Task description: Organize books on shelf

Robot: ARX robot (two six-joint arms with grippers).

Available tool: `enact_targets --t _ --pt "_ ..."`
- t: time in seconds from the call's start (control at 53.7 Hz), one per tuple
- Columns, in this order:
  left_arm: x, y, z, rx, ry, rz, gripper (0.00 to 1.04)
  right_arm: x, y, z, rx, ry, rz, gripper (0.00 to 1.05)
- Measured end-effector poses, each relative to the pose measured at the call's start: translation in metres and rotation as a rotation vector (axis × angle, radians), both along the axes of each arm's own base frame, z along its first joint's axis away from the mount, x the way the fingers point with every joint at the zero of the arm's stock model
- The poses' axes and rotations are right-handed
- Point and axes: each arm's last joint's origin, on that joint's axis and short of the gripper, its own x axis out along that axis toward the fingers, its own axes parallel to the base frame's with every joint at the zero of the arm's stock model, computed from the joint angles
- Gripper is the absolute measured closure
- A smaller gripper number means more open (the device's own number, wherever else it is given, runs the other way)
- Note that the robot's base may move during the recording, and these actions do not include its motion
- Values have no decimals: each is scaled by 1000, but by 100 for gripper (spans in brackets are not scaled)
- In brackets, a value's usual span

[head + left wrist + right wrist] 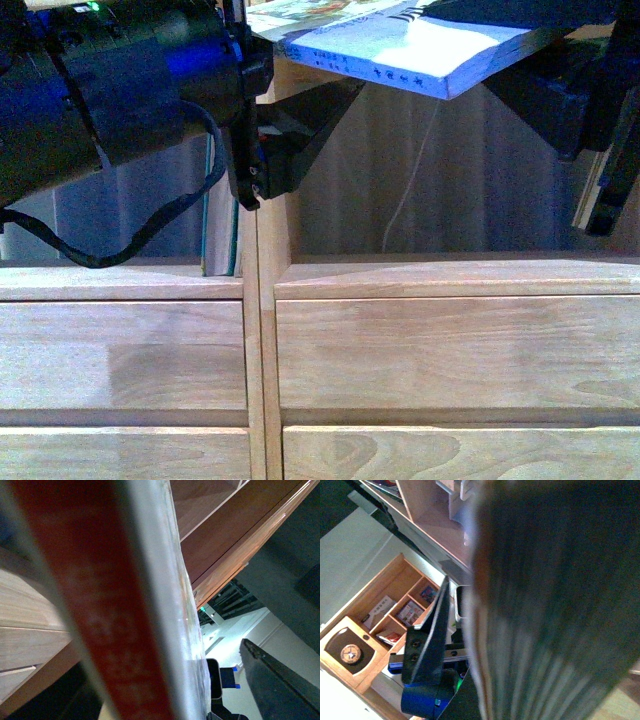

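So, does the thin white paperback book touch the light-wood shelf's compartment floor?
Apart. Front view shows the paperback book well above the compartment floor, open space between.

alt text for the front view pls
A white paperback held flat near the top by the left gripper and right gripper, before a light-wood shelf. A teal book stands upright in the left compartment, above plain drawer fronts.

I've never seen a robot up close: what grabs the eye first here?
A white paperback, held flat and high by the jaws of both arms, before the light-wood shelf. The bulky black left arm fills the upper left, and a teal book stands upright in the left compartment.
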Motion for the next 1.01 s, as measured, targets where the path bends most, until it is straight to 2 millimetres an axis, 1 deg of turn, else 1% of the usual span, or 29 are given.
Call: enact_targets --t 0.037,0.056,0.074,0.13,0.149,0.317,0.372,0.41,0.484,0.54,0.577,0.67,0.764,0.801,0.857,0.894,0.931,1.006 --pt "0 0 0 1 -5 4 34 -1 0 0 0 -2 0 98" --pt "0 -1 0 3 -10 9 38 -2 0 0 -1 -5 0 97" --pt "0 -1 0 4 -12 11 40 -2 0 0 -3 -8 -1 95" --pt "0 -2 0 3 -14 19 45 -3 -1 1 -3 -10 2 89" --pt "-1 -2 0 3 -18 25 49 -3 -1 1 -3 -15 6 85" --pt "1 0 0 2 -17 52 66 -6 -1 2 1 -20 5 68" --pt "3 3 0 -3 -12 74 75 -6 -1 1 2 -18 5 59" --pt "3 5 0 -9 -11 89 79 -6 -1 1 2 -17 6 56" --pt "2 16 3 -15 -19 122 89 -6 -2 -2 -1 -6 4 45" --pt "-3 28 7 -26 -33 164 96 -6 -3 -6 -5 5 -1 37" --pt "-7 37 10 -30 -47 192 98 -6 -5 -8 -7 13 -6 32" --pt "-14 60 18 -38 -84 283 98 -5 -10 -13 -15 29 -17 20" --pt "-22 91 29 -34 -137 401 98 -4 -18 -19 -29 50 -35 7" --pt "-25 102 32 -23 -162 444 98 -5 -22 -22 -36 58 -40 5" --pt "-28 116 37 1 -190 500 98 -6 -28 -25 -44 65 -54 7" --pt "-30 132 39 56 -210 571 98 -9 -37 -28 -58 71 -70 7" --pt "-30 143 38 106 -206 633 98 -13 -44 -30 -70 75 -79 7" --pt "-25 158 34 204 -190 739 98 -21 -57 -32 -85 74 -105 7"
